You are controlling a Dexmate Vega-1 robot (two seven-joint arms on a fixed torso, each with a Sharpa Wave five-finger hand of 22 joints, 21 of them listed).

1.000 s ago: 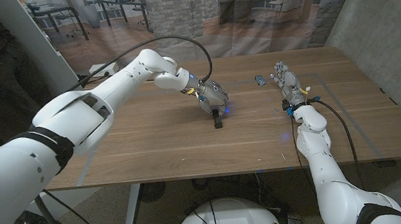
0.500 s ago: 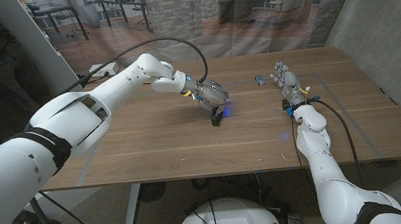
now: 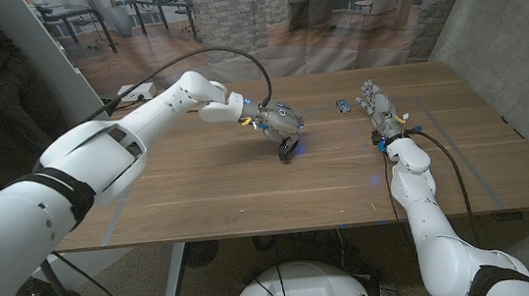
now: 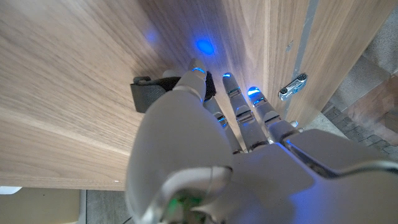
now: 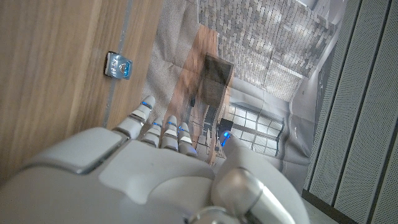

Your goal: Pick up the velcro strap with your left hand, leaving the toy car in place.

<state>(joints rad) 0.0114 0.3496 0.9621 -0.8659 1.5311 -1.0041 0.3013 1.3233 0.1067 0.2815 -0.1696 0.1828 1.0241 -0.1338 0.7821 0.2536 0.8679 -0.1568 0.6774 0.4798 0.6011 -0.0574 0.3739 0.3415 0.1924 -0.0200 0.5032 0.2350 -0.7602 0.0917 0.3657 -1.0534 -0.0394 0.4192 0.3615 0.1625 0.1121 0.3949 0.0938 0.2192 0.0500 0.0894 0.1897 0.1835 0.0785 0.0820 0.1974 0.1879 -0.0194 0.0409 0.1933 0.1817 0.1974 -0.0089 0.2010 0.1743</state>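
My left hand [image 3: 279,124] hangs over the middle of the table and pinches the black velcro strap [image 3: 288,150], which dangles under its fingers just above the wood. In the left wrist view the dark strap [image 4: 151,95] sticks out from between the thumb and a finger of the left hand [image 4: 211,155]. The small silver toy car [image 3: 342,106] sits on the table behind and to the right of that hand, apart from it; the toy car [image 4: 292,86] and toy car [image 5: 118,65] show in both wrist views. My right hand [image 3: 380,108] stands beside the car, fingers stretched, holding nothing.
The wooden table [image 3: 200,189] has free room to the left and front. A black cable [image 3: 225,54] arcs over the left arm. A cloth printed with an office scene hangs behind the table and a grey wall [image 3: 518,33] to the right.
My left hand has lifted a little and drawn back, taking the strap up off the table. The toy car and my right hand have stayed put.
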